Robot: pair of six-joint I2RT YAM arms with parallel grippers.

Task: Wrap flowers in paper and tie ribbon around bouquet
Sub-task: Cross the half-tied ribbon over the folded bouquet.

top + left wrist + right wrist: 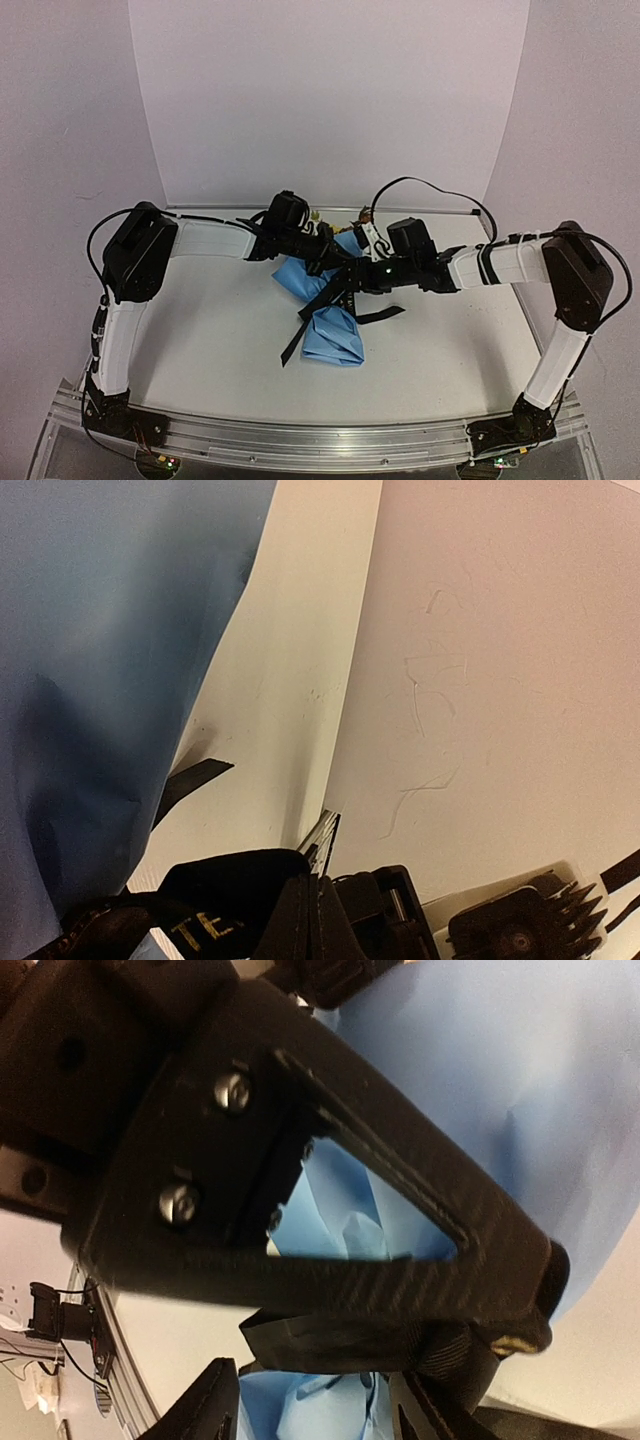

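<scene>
At the bouquet's [330,335] waist both grippers meet. The left gripper [325,258] reaches in from the bouquet's left and the right gripper [358,277] from its right. The bouquet lies flat on the table [200,330]. Its long axis runs from the flowers [318,215] at the far end to a crumpled paper [300,275] foot nearer the bases.

The ribbon [296,340] crosses that axis at the waist. One tail trails off past the foot's left side, and a shorter one lies just right of the waist.

In the left wrist view we see the left fingers [315,910] pressed together, and the ribbon runs straight into them, so we judge it pinched there.

The right fingers [400,1210] stand apart with blue paper showing in the gap. The ribbon drapes over one fingertip rather than being clamped.

We judge the tie is underway and not yet cinched. The coming pull should run across the bouquet's axis, away from the waist. The right gripper is nearer the short tail.

We can read only gold letters "TE" on the ribbon beside the left fingers. The rest of the lettering is too folded to make out.
</scene>
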